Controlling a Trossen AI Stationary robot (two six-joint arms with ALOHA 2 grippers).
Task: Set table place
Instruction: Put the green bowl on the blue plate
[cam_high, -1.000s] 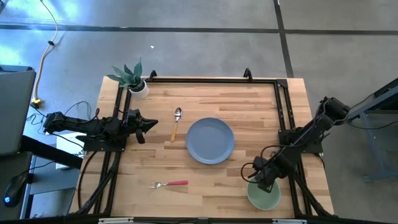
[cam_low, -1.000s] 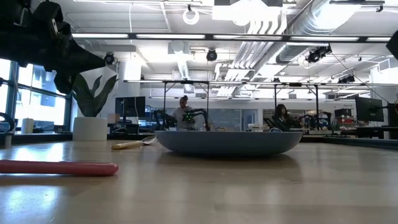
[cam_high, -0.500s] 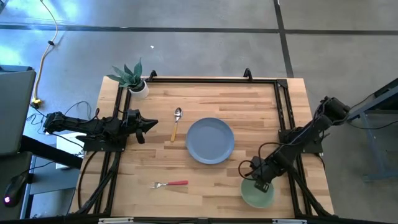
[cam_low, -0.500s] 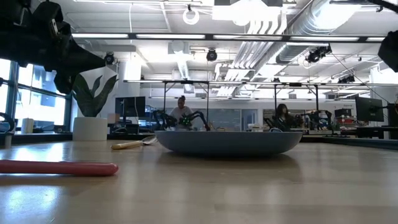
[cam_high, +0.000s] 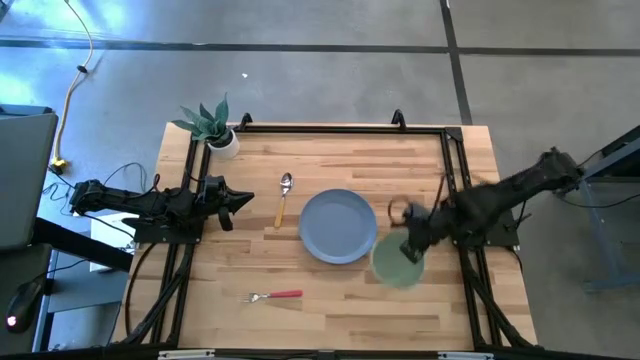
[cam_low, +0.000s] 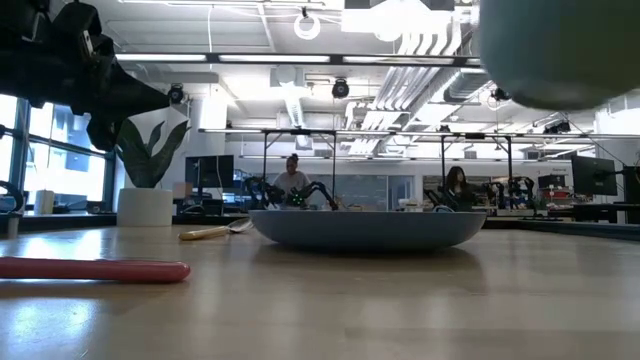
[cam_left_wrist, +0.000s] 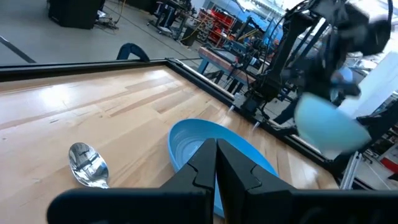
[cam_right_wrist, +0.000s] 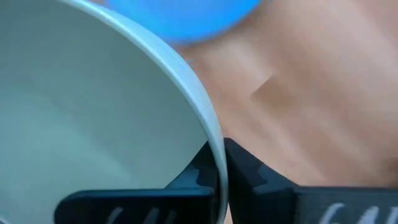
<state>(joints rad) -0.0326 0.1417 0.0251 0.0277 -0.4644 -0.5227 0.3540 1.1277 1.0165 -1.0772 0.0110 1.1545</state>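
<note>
One plate (cam_high: 338, 226), one bowl (cam_high: 397, 265), one spoon (cam_high: 284, 196), one fork (cam_high: 272, 296)

No writing, label, brand, number or sign can be read anywhere in these views: none on the table, none on the things lying on it, none on the arms, and none in the room behind, where any marks on the far equipment are too small and blurred to make out.
</note>
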